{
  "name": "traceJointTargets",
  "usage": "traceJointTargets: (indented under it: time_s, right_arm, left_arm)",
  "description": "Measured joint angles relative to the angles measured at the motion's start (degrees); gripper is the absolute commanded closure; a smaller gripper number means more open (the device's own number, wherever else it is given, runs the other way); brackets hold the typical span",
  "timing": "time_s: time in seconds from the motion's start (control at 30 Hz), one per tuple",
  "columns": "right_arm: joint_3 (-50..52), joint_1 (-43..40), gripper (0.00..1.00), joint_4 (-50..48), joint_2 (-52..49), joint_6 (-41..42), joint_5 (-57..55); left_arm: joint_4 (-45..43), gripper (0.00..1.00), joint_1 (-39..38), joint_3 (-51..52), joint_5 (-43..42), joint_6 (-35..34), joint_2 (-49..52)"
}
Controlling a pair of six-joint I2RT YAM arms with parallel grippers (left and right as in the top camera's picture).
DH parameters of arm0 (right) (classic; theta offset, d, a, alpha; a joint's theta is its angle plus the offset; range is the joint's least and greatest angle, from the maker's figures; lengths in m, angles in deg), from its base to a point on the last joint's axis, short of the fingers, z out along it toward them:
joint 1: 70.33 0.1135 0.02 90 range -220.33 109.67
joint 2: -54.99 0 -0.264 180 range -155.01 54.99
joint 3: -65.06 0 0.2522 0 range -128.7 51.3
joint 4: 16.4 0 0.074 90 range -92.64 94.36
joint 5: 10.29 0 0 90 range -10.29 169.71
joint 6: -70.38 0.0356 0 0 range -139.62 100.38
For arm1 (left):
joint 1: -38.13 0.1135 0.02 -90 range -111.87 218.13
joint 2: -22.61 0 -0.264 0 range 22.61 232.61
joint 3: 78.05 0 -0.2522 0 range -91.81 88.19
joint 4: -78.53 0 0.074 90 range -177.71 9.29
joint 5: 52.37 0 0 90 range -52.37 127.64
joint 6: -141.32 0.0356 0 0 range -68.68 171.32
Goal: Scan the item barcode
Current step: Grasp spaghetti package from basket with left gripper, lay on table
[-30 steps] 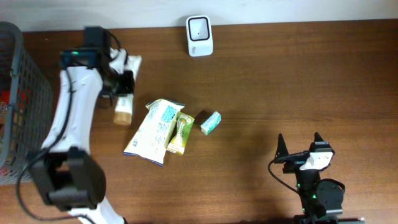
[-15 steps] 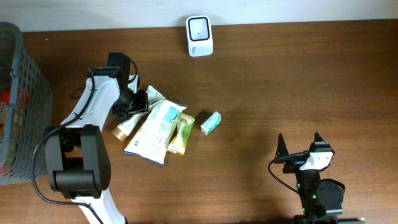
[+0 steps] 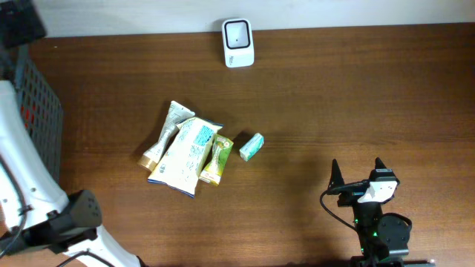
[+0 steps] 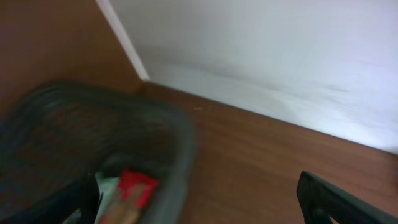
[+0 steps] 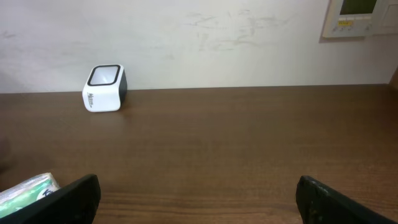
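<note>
Overhead view, four packaged items (image 3: 184, 156), one scanner (image 3: 237, 33), one basket (image 3: 43, 95)

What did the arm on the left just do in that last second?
The left gripper brought the tube over beside the white bag, let it go, and swung off to the basket, jaws open. The scanner, small box and right gripper stayed put.

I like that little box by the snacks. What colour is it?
The little box is mint green, clearest overhead.
</note>
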Motion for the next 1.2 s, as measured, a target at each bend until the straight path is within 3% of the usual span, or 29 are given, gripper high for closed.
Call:
traceJointTargets:
  time_s: [0.17, 0.43, 0.53, 0.7, 0.93, 0.97, 1.0, 1.07, 1.13, 1.17, 1.2]
  right_arm:
    - [0.0, 0.0, 0.01, 0.0, 0.0, 0.0, 0.0]
    - [0.0, 0.0, 0.01, 0.0, 0.0, 0.0, 0.0]
    - [0.0, 0.0, 0.01, 0.0, 0.0, 0.0, 0.0]
    - [0.0, 0.0, 0.01, 0.0, 0.0, 0.0, 0.0]
    - [0.0, 0.0, 0.01, 0.0, 0.0, 0.0, 0.0]
    - [0.0, 0.0, 0.01, 0.0, 0.0, 0.0, 0.0]
    - [0.0, 0.0, 0.01, 0.0, 0.0, 0.0, 0.0]
    - [0.0, 0.0, 0.01, 0.0, 0.0, 0.0, 0.0]
    - [0.0, 0.0, 0.01, 0.0, 0.0, 0.0, 0.0]
    - [0.0, 0.0, 0.01, 0.0, 0.0, 0.0, 0.0]
    - [0.0, 0.0, 0.01, 0.0, 0.0, 0.0, 0.0]
  left_arm:
    - [0.0, 0.0, 10.0, 0.2, 2.4, -0.3, 0.5]
    - [-3.7, 0.0, 18.4, 13.9, 2.4, 0.0, 5.4]
    - [-6.1, 0.0, 20.0, 19.6, 0.5, 6.9, 7.9]
    - [-11.8, 0.01, 25.4, 38.2, -1.1, 22.2, 10.9]
    - [-15.3, 0.05, 30.3, 42.1, -2.6, 27.4, 15.5]
    - [-15.7, 0.16, 30.3, 42.1, -2.4, 27.6, 16.8]
    - [-15.8, 0.34, 30.3, 42.1, -2.2, 27.9, 17.0]
    - [-15.7, 0.82, 30.3, 41.9, -2.1, 28.5, 17.2]
    - [-15.1, 0.91, 30.4, 41.1, -3.8, 29.5, 17.1]
    - [-15.1, 1.0, 30.4, 40.6, -4.9, 28.9, 16.6]
    - [-15.1, 1.0, 30.5, 40.6, -5.6, 28.9, 16.6]
